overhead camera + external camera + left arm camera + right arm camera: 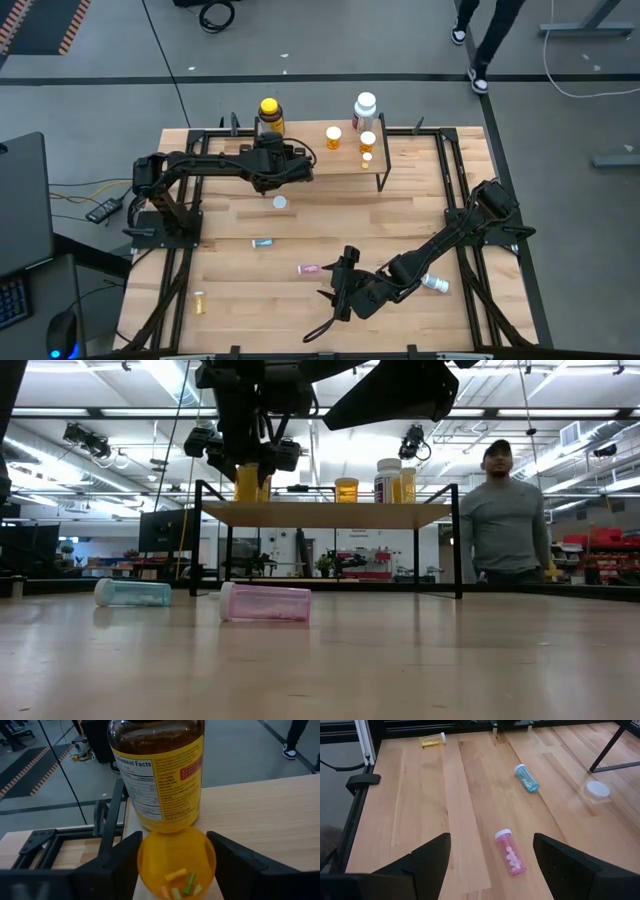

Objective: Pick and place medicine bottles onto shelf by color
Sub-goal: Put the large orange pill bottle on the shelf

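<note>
Bottles line the shelf [345, 158] at the far side of the bench [400, 220]: a big yellow bottle [269, 116] at its left end, a big white bottle [365, 110] and orange vials [333, 137] toward the right. Left end effector [268, 148] sits on the shelf just beside the yellow bottle, fingers closed on either side of an uncapped orange vial [176, 865], gripping it. Right end effector [340, 285] hovers open over the near bench, facing a pink vial [510, 852] lying on its side. A teal vial [526, 777], a white cap [279, 202] and a small yellow vial [199, 301] lie scattered around. A person [505, 520] stands behind.
</note>
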You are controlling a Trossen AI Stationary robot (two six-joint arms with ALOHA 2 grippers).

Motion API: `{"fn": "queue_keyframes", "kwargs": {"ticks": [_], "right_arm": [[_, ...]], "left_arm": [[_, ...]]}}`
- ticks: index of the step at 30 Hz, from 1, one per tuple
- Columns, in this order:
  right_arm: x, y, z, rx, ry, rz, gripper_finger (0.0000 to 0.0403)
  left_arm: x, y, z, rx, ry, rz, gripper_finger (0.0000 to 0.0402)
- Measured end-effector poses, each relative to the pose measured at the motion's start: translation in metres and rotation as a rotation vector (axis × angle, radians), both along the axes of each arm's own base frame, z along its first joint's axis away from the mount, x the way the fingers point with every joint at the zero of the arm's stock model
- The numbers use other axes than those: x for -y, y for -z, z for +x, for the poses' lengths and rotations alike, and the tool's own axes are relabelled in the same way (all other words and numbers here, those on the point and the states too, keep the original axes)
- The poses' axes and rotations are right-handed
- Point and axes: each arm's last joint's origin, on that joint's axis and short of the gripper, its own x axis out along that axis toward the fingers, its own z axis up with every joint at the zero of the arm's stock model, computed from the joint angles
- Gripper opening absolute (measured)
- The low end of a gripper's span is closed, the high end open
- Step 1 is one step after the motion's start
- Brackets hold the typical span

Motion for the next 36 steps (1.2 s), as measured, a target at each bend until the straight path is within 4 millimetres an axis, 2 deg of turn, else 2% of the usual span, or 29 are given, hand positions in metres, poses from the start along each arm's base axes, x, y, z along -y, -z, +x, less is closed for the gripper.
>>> {"fn": "queue_keyframes", "kwargs": {"ticks": [12, 16, 30, 36], "right_arm": [[0.0, 0.0, 0.0, -0.007, -0.005, -0.01, 0.0293], [0.0, 0.0, 0.0, -0.008, -0.009, -0.017, 0.0293], [0.0, 0.0, 0.0, -0.009, -0.01, -0.019, 0.0293], [0.0, 0.0, 0.0, -0.009, -0.01, -0.019, 0.0293]], "left_arm": [[0.001, 0.001, -0.002, -0.04, 0.012, -0.011, 0.0256], [0.003, 0.001, -0.002, -0.105, 0.045, -0.024, 0.0256], [0.025, 0.001, 0.002, -0.14, 0.124, -0.015, 0.0257], [0.021, 0.001, 0.0, -0.194, 0.116, 0.01, 0.0256]]}}
